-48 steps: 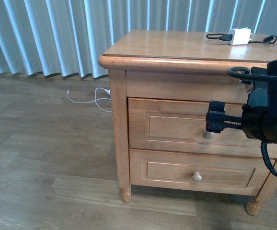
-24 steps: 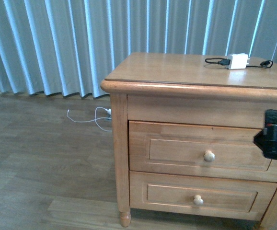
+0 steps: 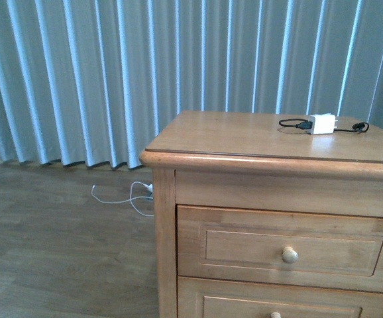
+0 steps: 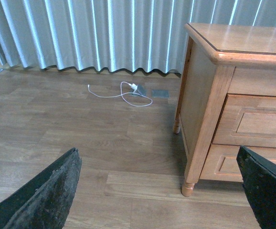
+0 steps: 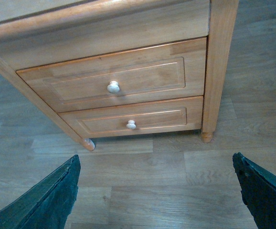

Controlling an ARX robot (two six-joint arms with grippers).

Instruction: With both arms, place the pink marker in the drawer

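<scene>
Plainly, the honey-coloured drawer sits closed (one round knob), both tools spread apart.

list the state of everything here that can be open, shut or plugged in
top drawer: shut, knob free
lower drawer: shut
white charger: lying on the cabinet top, black cable attached
left tool: open, empty
right tool: open, empty
pink marker: not in view
</scene>
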